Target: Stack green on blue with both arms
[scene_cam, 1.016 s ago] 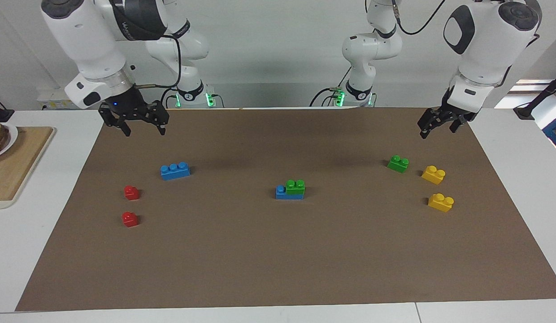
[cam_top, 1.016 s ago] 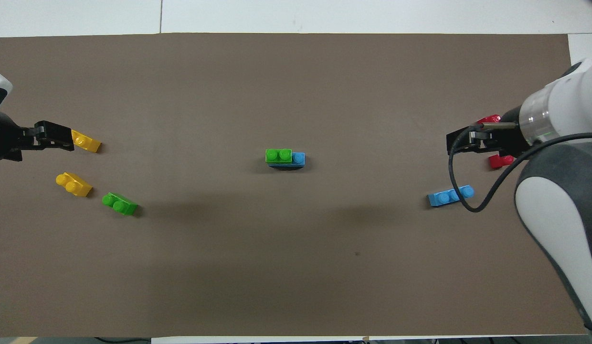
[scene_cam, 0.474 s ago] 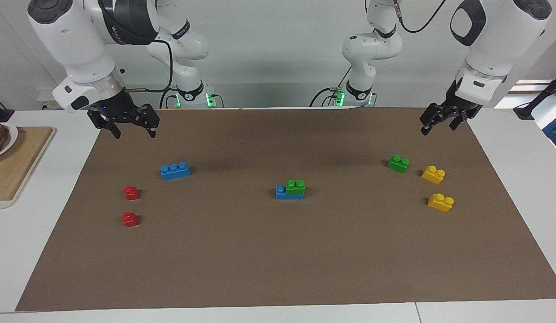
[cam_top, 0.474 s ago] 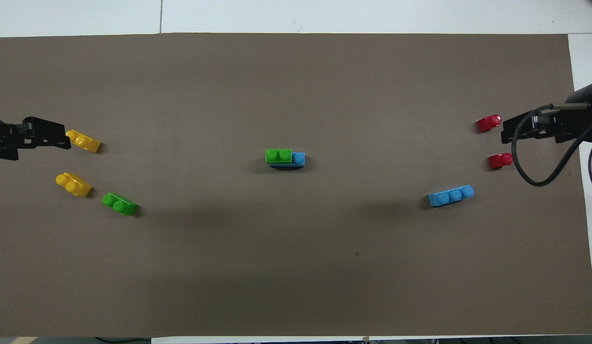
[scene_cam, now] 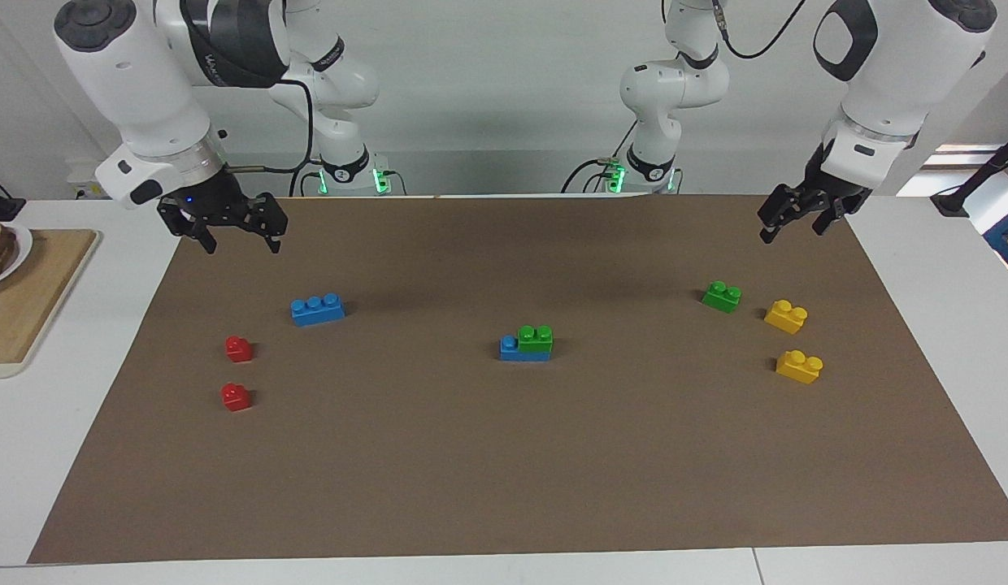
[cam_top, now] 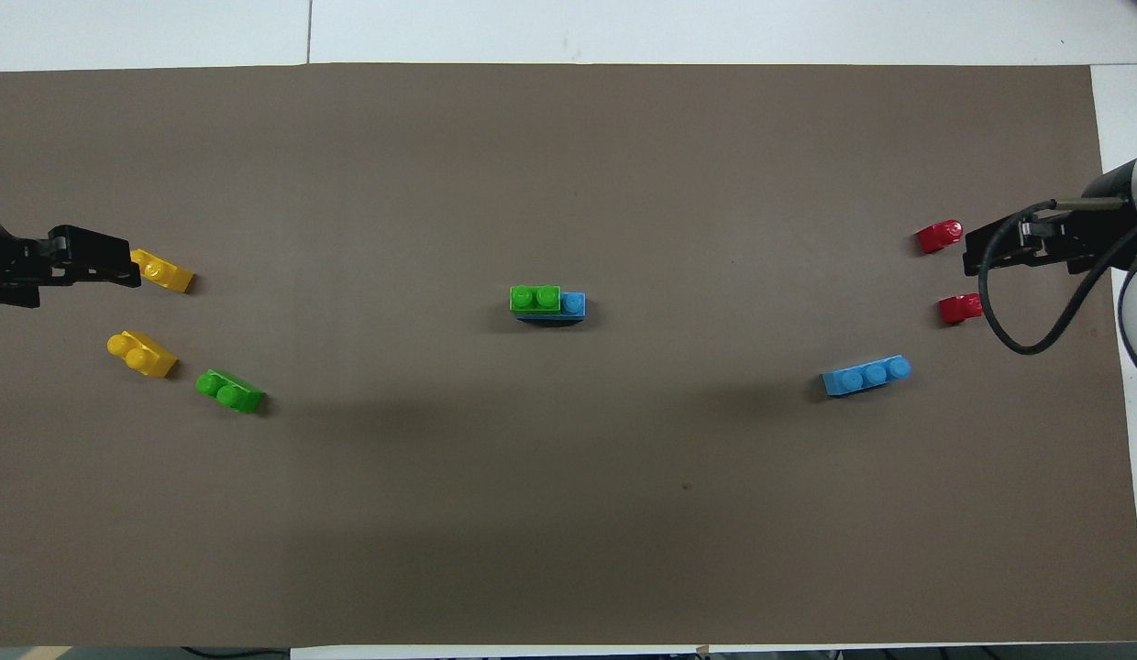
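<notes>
A green brick (scene_cam: 536, 337) sits on one end of a blue brick (scene_cam: 510, 349) at the middle of the brown mat; the pair also shows in the overhead view, green (cam_top: 535, 299) on blue (cam_top: 575, 303). No gripper touches it. A second green brick (scene_cam: 722, 296) lies loose toward the left arm's end. A second blue brick (scene_cam: 318, 309) lies loose toward the right arm's end. My right gripper (scene_cam: 240, 242) is open and empty, raised over the mat's corner near the robots. My left gripper (scene_cam: 791, 230) is open and empty, raised over the mat's other near corner.
Two yellow bricks (scene_cam: 786, 316) (scene_cam: 799, 366) lie beside the loose green brick. Two small red bricks (scene_cam: 239, 348) (scene_cam: 236, 396) lie farther from the robots than the loose blue brick. A wooden board (scene_cam: 24, 301) with a plate sits off the mat at the right arm's end.
The right gripper has drawn slightly outward toward its own end of the table; the left one has hardly moved. No brick has moved.
</notes>
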`<action>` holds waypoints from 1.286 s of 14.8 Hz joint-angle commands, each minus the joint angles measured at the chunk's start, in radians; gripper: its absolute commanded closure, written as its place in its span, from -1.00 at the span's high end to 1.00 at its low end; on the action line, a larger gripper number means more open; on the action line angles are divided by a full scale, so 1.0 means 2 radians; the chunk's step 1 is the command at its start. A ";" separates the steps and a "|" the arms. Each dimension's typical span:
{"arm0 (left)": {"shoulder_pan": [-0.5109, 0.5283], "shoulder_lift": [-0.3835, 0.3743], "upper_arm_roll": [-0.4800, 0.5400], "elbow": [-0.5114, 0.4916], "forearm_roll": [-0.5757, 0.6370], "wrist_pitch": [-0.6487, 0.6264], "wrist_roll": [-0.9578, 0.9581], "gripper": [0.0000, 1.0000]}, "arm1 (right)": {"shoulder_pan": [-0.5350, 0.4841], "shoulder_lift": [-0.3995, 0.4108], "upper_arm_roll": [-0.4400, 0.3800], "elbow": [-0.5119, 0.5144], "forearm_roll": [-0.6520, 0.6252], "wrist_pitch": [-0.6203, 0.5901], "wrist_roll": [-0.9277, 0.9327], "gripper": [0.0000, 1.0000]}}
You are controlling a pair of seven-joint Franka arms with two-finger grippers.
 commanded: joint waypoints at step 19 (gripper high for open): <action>-0.004 -0.005 0.000 0.000 -0.004 -0.011 0.027 1.00 | -0.013 0.001 0.004 0.002 -0.002 -0.006 -0.001 1.00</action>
